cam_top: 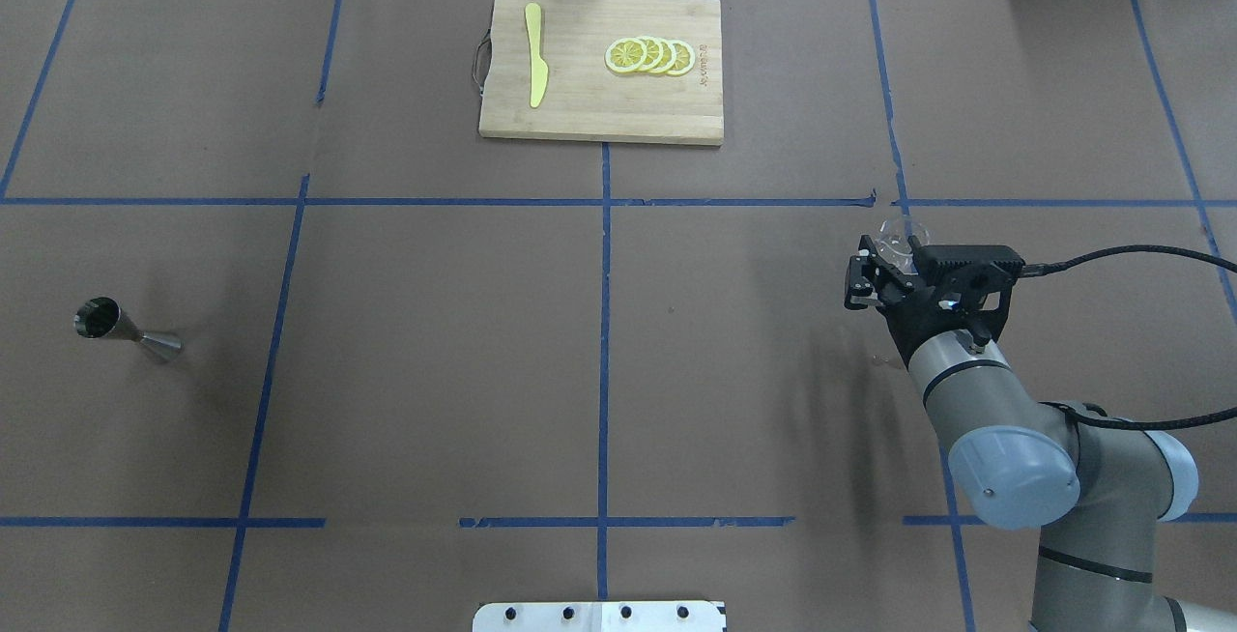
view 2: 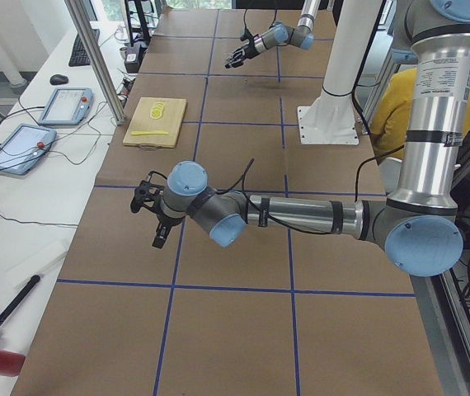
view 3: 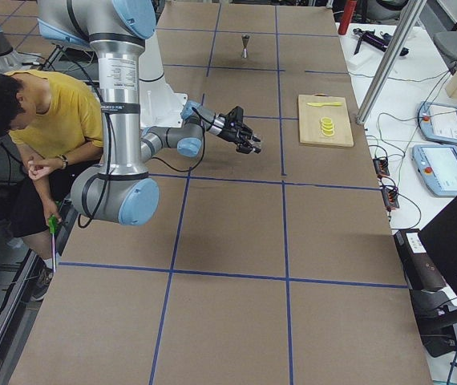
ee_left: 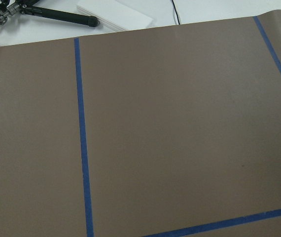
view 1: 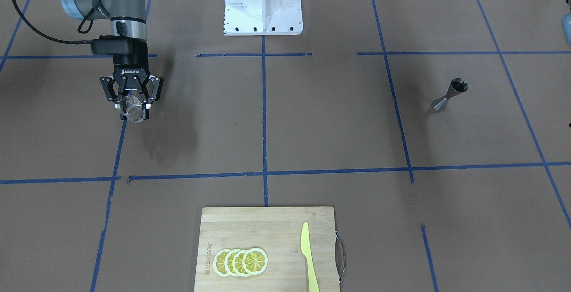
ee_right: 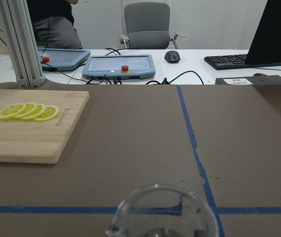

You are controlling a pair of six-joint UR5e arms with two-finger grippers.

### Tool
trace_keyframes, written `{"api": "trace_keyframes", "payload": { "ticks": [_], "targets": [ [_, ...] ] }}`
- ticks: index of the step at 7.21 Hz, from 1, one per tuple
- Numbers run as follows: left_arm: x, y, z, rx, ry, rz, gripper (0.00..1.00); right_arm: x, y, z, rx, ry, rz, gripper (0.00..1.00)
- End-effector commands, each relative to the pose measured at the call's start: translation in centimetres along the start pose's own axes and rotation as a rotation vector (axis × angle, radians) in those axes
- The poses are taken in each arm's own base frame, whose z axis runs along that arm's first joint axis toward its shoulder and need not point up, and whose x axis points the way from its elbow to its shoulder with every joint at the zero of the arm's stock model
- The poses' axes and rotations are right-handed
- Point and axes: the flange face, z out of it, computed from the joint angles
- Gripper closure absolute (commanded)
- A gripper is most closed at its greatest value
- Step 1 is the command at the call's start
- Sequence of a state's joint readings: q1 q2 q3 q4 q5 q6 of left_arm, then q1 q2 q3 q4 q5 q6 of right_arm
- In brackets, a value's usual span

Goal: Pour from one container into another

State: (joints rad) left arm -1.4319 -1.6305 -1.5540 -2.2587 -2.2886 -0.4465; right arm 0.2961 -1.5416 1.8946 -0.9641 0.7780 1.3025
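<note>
Brown paper marked off with blue tape covers your table (view 1: pixel 312 118). Your right gripper (view 1: pixel 132 104) is clamped on the clear glass cup (view 1: pixel 132 110), held above the surface; its wrist camera catches only the cup's rim. The left gripper (view 2: pixel 158 239) shows just in the left side view, and it is open. The metal jigger (view 1: pixel 449 95) stands upright on the robot's left, well apart from the cup. A cutting board (view 1: pixel 232 225) carries lemon slices (view 1: pixel 241 261) and a yellow knife (view 1: pixel 308 256).

Robotics lab, tape-gridded table (cam_top: pixel 435 371), teach pendants (ee_right: pixel 118 65), aluminium post (ee_right: pixel 19 44)
</note>
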Motion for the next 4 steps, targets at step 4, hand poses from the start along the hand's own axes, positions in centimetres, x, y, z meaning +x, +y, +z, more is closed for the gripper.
{"api": "trace_keyframes", "payload": {
  "ticks": [4],
  "targets": [
    [1.0, -0.4, -0.9, 0.016, 0.007, 0.01, 0.0, 3.9, 6.6, 1.2, 0.056, 0.014, 0.026, 0.94]
  ]
}}
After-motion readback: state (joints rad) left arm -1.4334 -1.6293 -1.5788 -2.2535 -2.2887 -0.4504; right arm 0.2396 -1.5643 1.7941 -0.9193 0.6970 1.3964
